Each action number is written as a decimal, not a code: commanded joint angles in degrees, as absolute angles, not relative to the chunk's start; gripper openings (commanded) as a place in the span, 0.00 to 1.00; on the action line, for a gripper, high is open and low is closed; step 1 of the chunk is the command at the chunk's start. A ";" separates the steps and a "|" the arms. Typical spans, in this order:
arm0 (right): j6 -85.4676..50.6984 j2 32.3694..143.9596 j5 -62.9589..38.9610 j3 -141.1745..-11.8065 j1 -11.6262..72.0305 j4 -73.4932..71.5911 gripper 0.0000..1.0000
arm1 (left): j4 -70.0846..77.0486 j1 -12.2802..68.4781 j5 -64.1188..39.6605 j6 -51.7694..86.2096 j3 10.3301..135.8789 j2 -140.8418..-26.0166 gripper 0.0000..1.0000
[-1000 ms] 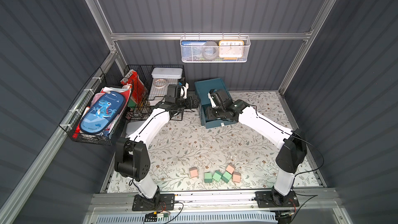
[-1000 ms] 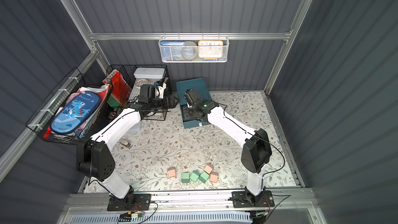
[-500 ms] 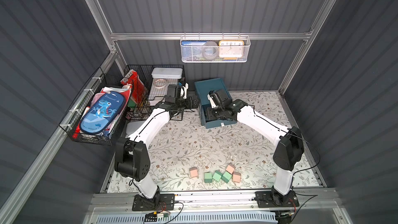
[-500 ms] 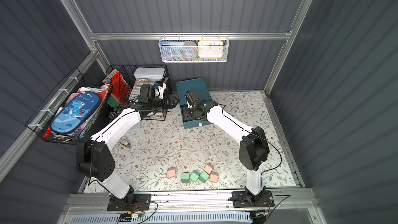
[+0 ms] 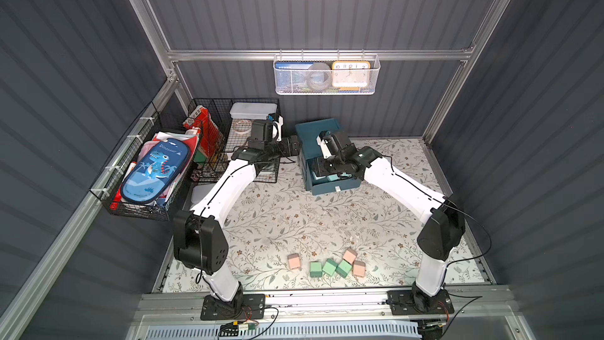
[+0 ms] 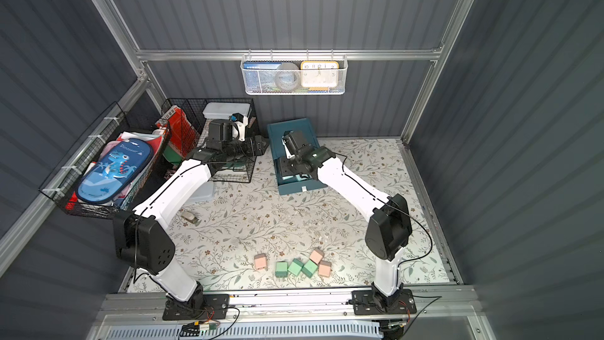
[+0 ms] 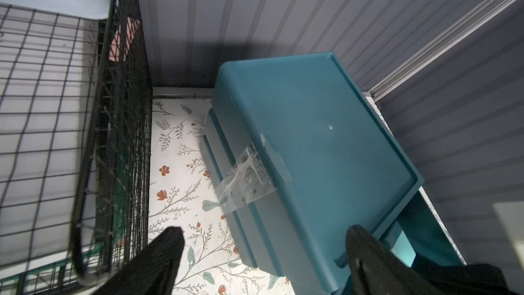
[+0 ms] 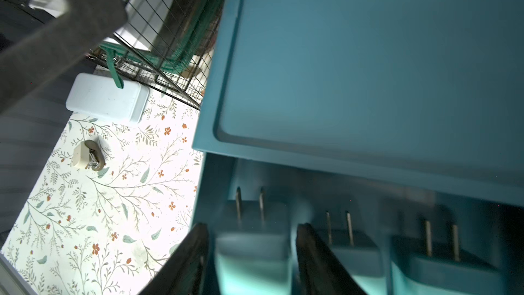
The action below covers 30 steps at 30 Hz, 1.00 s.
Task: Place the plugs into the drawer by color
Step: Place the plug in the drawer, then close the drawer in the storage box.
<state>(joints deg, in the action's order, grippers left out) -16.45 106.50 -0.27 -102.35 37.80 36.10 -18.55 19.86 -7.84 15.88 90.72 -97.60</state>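
Teal plug (image 8: 252, 244) lying between fingers (image 8: 192, 251) of right hand (image 8: 252, 227) inside open drawer (image 5: 346, 185), prongs pointing away from wrist; fingers standing slightly spread (thin gaps both sides).

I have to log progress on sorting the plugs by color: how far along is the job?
Done: two teal plugs lie in the open drawer of the cabinet. In hand: the right gripper straddles a third teal plug there, fingers seemingly clear of it. Still to do: three pink plugs and three green plugs sit on the table, unsorted.
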 commanded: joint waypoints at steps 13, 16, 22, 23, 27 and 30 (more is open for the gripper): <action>-14.25 87.09 -1.63 -87.98 37.29 27.17 0.50 | -23.78 21.03 -4.75 14.83 99.93 -105.56 0.87; -15.62 79.54 -1.89 -77.95 37.27 21.47 0.45 | -23.99 21.14 -5.10 14.79 102.31 -107.89 0.82; -20.29 69.82 -4.76 -59.71 37.52 11.20 0.36 | -23.12 21.71 -8.49 16.22 104.30 -112.02 0.69; -20.89 67.68 -5.21 -57.43 37.66 9.86 0.34 | -23.12 21.79 -8.84 16.42 104.50 -112.56 0.66; -22.97 63.56 -6.21 -49.23 38.11 3.89 0.29 | -23.03 22.10 -10.01 16.71 104.35 -113.82 0.55; -24.34 62.91 -6.94 -44.90 38.75 -1.27 0.27 | -22.60 22.15 -10.11 16.62 102.96 -113.80 0.50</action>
